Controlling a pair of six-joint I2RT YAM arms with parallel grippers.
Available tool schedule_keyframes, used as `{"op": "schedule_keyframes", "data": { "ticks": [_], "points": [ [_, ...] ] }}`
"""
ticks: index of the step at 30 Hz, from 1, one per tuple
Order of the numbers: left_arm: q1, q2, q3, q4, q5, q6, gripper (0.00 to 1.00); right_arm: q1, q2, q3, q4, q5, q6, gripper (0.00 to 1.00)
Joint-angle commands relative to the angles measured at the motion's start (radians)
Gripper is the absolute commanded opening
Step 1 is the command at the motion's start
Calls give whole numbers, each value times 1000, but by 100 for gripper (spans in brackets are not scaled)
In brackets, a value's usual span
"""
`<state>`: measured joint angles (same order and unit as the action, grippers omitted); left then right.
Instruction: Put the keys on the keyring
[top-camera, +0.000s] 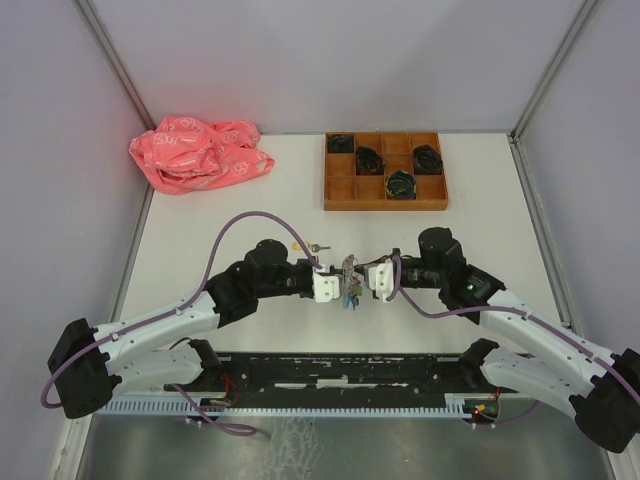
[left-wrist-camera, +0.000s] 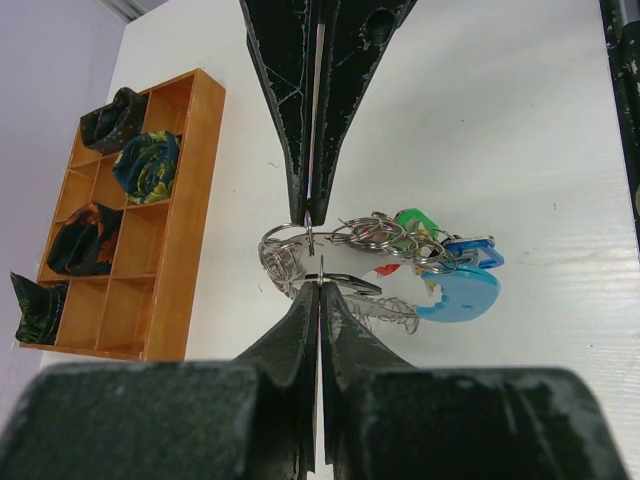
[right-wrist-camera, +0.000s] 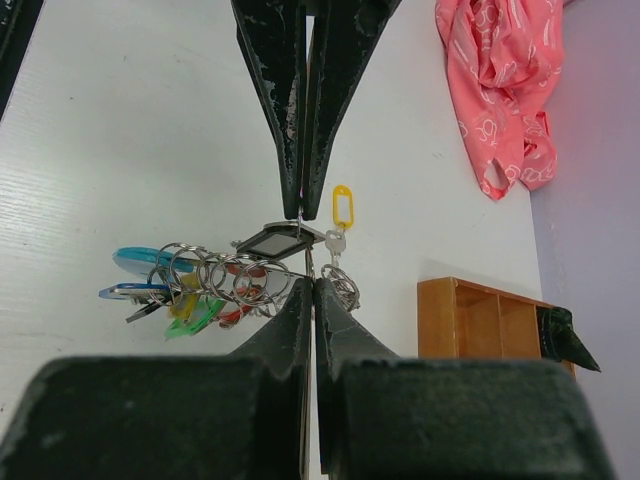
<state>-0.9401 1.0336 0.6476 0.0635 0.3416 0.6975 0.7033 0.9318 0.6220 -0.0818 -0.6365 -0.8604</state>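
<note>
Item: keyring (top-camera: 348, 279), held between both arms over the table (top-camera: 480, 235). The left gripper (left-wrist-camera: 314, 250) was clamped on its wire hoop and the right gripper (right-wrist-camera: 308, 250) pinched the opposite end (rings and coloured tags bunched beside). One yellow-tagged key (right-wrist-camera: 342, 207) lay apart on the table.

The keyring (top-camera: 348, 278) is hanging mid-table between the left gripper (left-wrist-camera: 315, 255) and the right gripper (right-wrist-camera: 308, 248). 1 key (top-camera: 310, 245) is lying just behind it. A compartment tray (top-camera: 385, 204) is sitting at the back just right of centre, a plastic bag (top-camera: 200, 152) far left.
</note>
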Motion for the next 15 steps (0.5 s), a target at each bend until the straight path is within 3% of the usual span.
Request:
{"op": "schedule_keyframes", "data": {
  "ticks": [1,15],
  "points": [
    [-6,4,-4,65,11,-15,3,4,-10,7,77,-30,10,1],
    [-6,5,-5,73,-5,-24,3,6,-11,10,74,-39,21,1]
  ]
}}
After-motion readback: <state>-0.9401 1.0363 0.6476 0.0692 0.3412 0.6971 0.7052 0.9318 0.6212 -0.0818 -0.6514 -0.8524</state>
